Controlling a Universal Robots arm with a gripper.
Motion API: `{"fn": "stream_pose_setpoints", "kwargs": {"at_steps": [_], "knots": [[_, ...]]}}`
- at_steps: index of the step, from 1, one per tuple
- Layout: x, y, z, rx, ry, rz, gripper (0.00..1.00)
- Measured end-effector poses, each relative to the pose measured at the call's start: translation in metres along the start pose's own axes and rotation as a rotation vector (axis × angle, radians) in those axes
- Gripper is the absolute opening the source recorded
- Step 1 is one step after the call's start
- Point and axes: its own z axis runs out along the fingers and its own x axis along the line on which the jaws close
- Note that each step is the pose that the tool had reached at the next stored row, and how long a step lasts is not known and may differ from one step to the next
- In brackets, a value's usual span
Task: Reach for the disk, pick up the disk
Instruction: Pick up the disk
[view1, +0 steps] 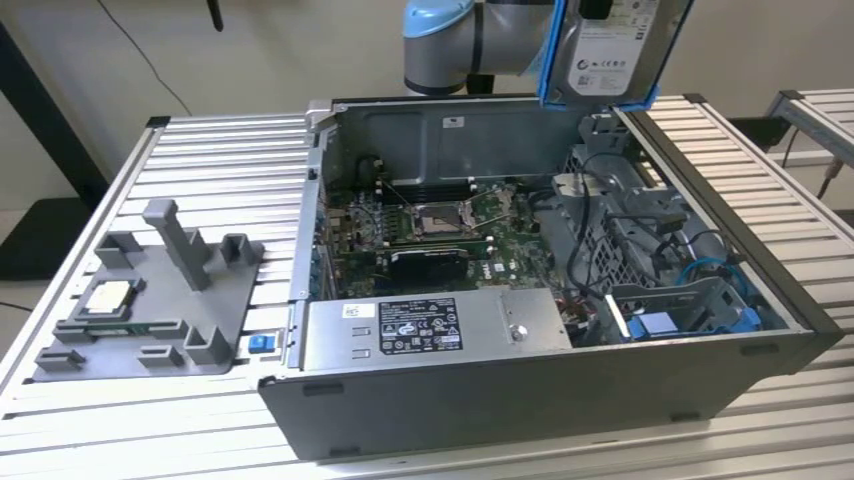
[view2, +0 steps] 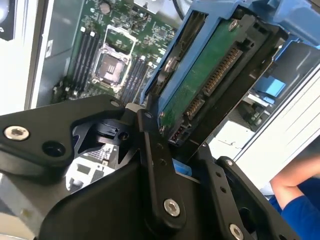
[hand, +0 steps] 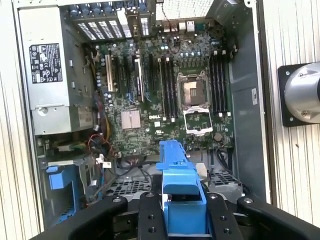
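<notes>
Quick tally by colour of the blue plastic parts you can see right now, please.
Blue-framed disk, held in the tool above the open case: 1
Blue bracket inside the case: 1
Small blue piece on the table beside the grey fixture: 1
Total: 3

The disk (view1: 603, 55), silver with a white label in a blue side frame, hung upright, lifted clear above the open computer case's (view1: 534, 400) back edge, its green circuit-board side (view2: 200, 85) showing.
</notes>
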Motion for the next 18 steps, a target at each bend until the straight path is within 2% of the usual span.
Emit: {"fn": "stream_pose_setpoints", "kwargs": {"at_steps": [18], "knots": [[0.0465, -0.0059, -0.0015, -0.0008, 0.0001, 0.000, 0.00]]}}
